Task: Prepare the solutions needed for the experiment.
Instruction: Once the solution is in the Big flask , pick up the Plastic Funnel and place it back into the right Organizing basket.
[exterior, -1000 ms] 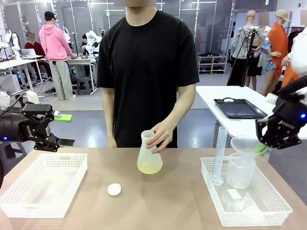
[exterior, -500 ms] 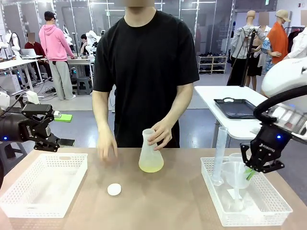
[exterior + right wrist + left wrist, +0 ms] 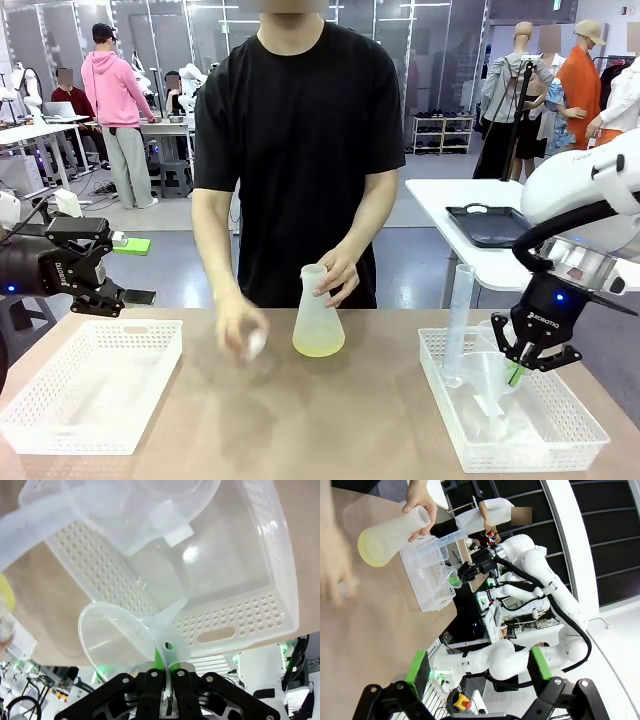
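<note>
Solution (image 3: 318,347), pale yellow-green and clear, sat in the bottom of a frosted conical flask (image 3: 317,310) standing on the table between your two grippers. It was off to the left of your right gripper (image 3: 518,372) and to the right of your left gripper (image 3: 133,271), well apart from both.

The person's hand (image 3: 341,276) was wrapped round the flask's neck. Their other hand (image 3: 238,325), blurred, was low over the table just beside the flask, with a small white disc (image 3: 256,344) at its fingers.

Your right gripper was pressed together, its green pads pinching the tab of a clear funnel (image 3: 488,375). The funnel's spout pointed down into the white basket (image 3: 535,445) beneath that gripper. Past the funnel, in the same basket, you had a graduated cylinder (image 3: 458,320) standing upright and a clear beaker (image 3: 160,510).

Your left gripper was spread wide and gripping nothing, its fingers pointing toward the flask. A second white basket (image 3: 60,420) lay below it.
</note>
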